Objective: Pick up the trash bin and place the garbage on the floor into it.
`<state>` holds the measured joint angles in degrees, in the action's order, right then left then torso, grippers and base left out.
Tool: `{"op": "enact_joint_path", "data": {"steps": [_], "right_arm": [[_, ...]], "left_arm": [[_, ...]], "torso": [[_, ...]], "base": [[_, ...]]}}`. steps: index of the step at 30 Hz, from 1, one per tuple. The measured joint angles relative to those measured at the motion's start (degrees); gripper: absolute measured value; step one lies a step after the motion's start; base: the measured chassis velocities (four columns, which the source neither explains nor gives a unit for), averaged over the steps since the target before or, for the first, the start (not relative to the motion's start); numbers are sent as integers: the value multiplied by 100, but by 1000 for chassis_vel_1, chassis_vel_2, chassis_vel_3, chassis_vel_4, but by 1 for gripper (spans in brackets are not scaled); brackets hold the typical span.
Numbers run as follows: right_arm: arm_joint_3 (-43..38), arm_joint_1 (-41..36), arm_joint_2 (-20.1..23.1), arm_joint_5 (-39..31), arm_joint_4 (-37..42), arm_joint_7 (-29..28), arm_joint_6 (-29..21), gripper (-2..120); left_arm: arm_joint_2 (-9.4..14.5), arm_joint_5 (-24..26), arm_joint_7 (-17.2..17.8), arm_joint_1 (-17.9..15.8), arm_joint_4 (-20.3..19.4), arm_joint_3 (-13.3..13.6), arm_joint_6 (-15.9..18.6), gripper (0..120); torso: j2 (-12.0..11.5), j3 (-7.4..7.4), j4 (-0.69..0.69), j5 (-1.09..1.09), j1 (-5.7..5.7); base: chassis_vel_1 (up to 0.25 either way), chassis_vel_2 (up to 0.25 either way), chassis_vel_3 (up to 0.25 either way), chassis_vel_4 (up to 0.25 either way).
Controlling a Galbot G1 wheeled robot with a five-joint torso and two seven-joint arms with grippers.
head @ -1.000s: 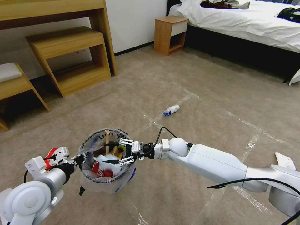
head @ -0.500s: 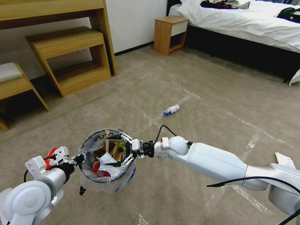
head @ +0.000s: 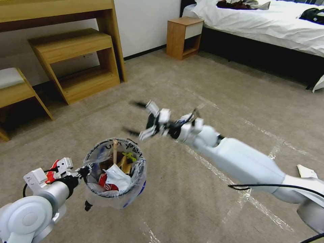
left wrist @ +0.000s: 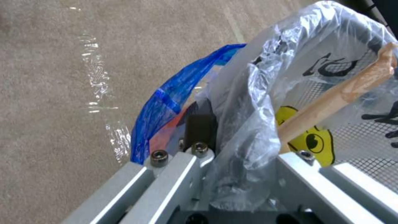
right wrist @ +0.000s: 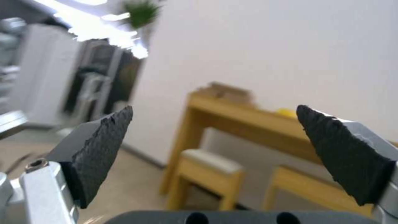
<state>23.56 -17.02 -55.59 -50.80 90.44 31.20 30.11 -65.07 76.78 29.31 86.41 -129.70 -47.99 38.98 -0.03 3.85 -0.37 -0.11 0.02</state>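
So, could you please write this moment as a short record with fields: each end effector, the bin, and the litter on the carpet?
left end effector: shut on the trash bin's rim
right end effector: open, empty, in the air above and beyond the bin
trash bin: upright, holds a wooden stick, white paper and red litter
floor: carpet with tape lines
garbage on floor: white tissue beside the right arm

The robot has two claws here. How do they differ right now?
The left gripper is shut on the trash bin, pinching its bag-lined rim low beside the robot; the right gripper is open, holding nothing. The left sits at the bin; the right is raised beyond the bin, above the floor. Both have black fingertips.
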Motion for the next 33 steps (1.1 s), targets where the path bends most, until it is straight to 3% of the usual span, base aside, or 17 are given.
{"op": "enact_joint_path", "data": {"steps": [6,12,25,33], "right_arm": [[-929,-840,22,-61,301,-862,27,100],[-2198,-1825,-129,360,691,-1849,-161,100],[-3704,-3338,-184,1327,729,-2749,-352,100],[-4625,-4288,-747,1985,949,-3019,-386,100]], "left_arm": [[-16,11,2,20,-57,-30,0,0],[-34,64,5,58,-166,-113,0,0],[-94,101,18,121,-331,-170,4,0],[-201,66,20,177,-411,-179,8,0]], "torso": [[1,0,0,2,0],[0,0,1,0,0],[0,0,0,1,0],[1,0,0,1,0]], "base": [[0,0,0,0],[0,0,0,0],[0,0,0,0],[0,0,0,0]]}}
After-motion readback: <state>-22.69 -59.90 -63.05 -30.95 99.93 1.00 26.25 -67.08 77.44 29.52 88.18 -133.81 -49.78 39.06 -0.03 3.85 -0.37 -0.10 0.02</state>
